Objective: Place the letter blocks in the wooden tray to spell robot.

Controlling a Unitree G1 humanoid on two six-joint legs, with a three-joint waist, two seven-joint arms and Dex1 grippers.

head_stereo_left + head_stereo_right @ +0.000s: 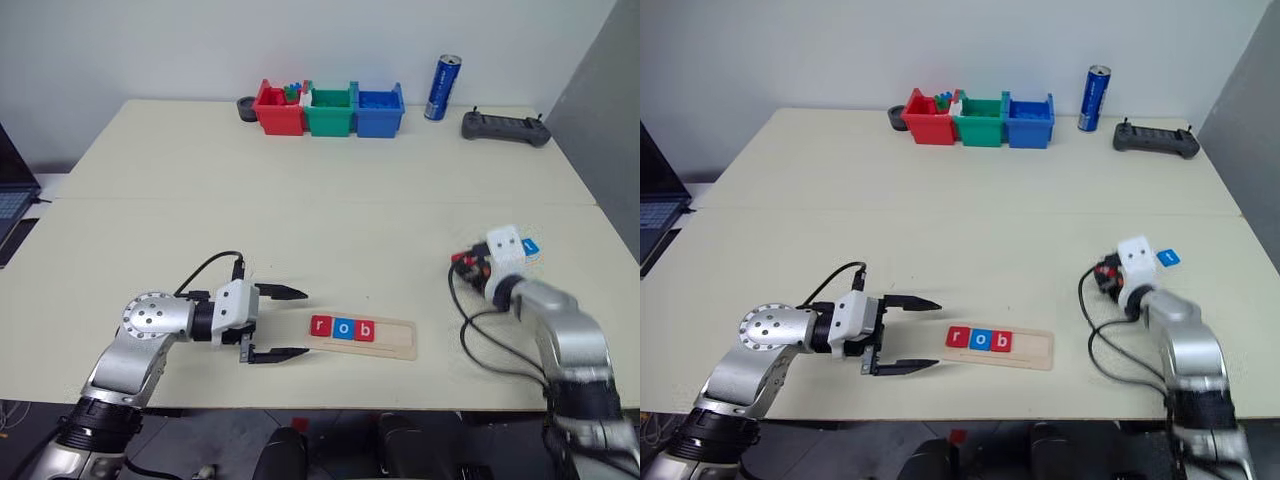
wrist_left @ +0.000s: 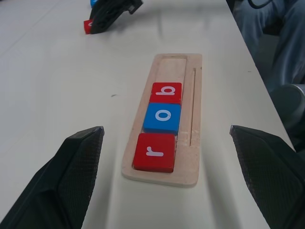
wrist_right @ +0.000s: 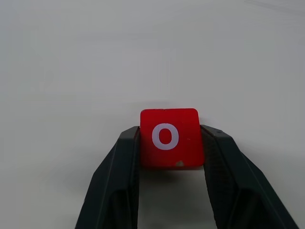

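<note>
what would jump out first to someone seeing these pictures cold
Probably the wooden tray near the table's front edge, with red r, blue o and red b tiles lined up at its left end and the rest of its groove unfilled. Next, the right gripper at the right side of the table, its fingers against both sides of a red o tile. The left gripper hangs wide open beside the tray's left end.

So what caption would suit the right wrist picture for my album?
Right gripper closed on a red "o" block just above the pale table.

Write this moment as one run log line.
tray: r, o, b placed | right gripper: shut on red o block | left gripper: open
</note>
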